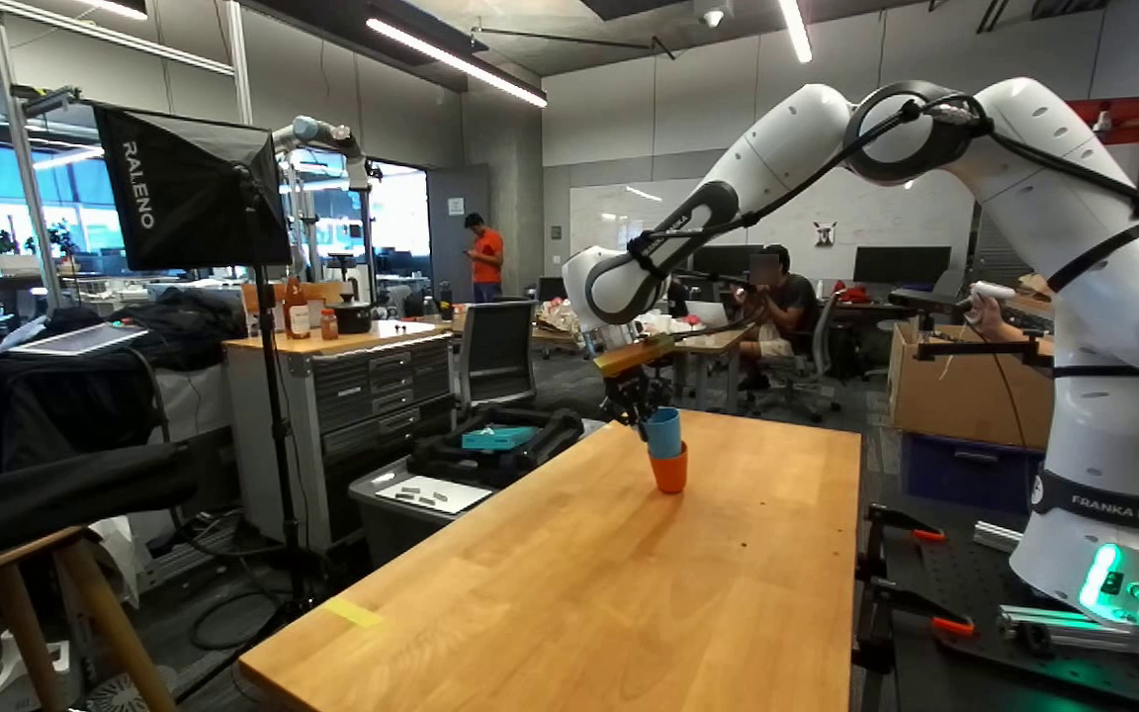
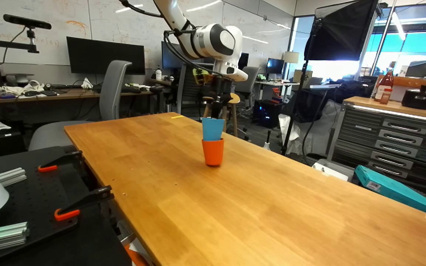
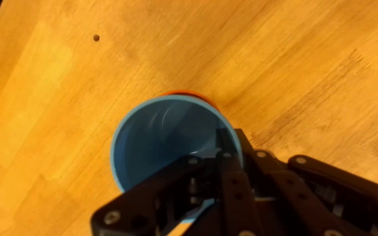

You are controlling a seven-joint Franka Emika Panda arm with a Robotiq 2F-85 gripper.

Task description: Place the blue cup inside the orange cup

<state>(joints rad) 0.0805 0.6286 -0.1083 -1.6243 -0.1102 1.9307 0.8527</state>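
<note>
The orange cup stands upright on the wooden table; it also shows in an exterior view. The blue cup is upright over it in both exterior views, its lower end at the orange cup's mouth. How far it sits inside cannot be told. My gripper is shut on the blue cup's rim. In the wrist view one finger is inside the blue cup and one outside. Only a thin arc of the orange cup shows past the blue rim; the rest is hidden.
The wooden table carries the cups, with its far edge close behind them. Yellow tape marks a table corner. Black clamps stand at the table edge by the robot base. A softbox lamp stands beyond the table.
</note>
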